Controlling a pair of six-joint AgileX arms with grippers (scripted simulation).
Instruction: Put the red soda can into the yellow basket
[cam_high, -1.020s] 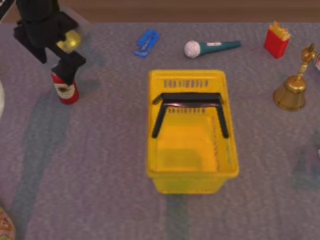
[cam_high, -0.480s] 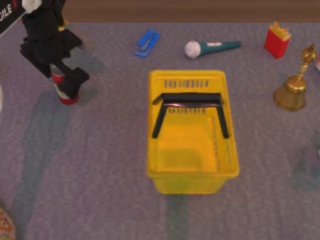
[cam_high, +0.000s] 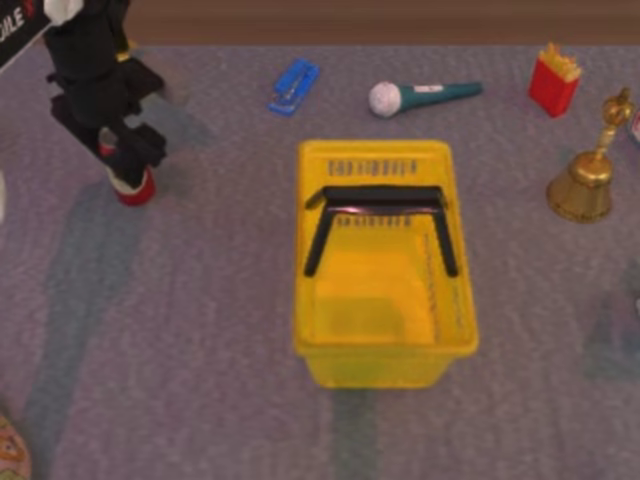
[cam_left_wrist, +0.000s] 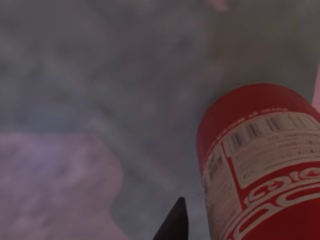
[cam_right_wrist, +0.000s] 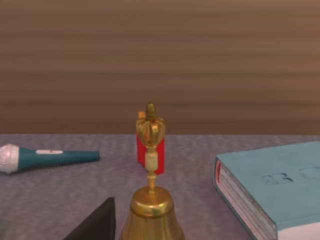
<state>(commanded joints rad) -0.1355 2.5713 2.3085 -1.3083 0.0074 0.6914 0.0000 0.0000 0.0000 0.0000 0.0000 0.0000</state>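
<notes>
Seen from above: left gripper (cam_high: 128, 160) down over the red soda can (cam_high: 133, 187) at the table's (cam_high: 200, 350) far left, well apart from the yellow basket (cam_high: 383, 352) in the middle; finger spread impossible to tell. Left wrist: can (cam_left_wrist: 260, 165) close up, barcode label showing, one dark fingertip (cam_left_wrist: 172, 222) beside it. Right wrist: brass bell (cam_right_wrist: 151, 200), microphone (cam_right_wrist: 45, 157), blue book (cam_right_wrist: 270, 190)

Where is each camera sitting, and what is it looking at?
Top view: above the table, looking down at a slant; the left gripper is over the red soda can, left of the yellow basket.
Left wrist view: on the left arm, facing down at the can; one dark fingertip shows.
Right wrist view: on the right arm, looking level across the table at the bell.
Shared: top and right wrist both show the bell and microphone.
</notes>
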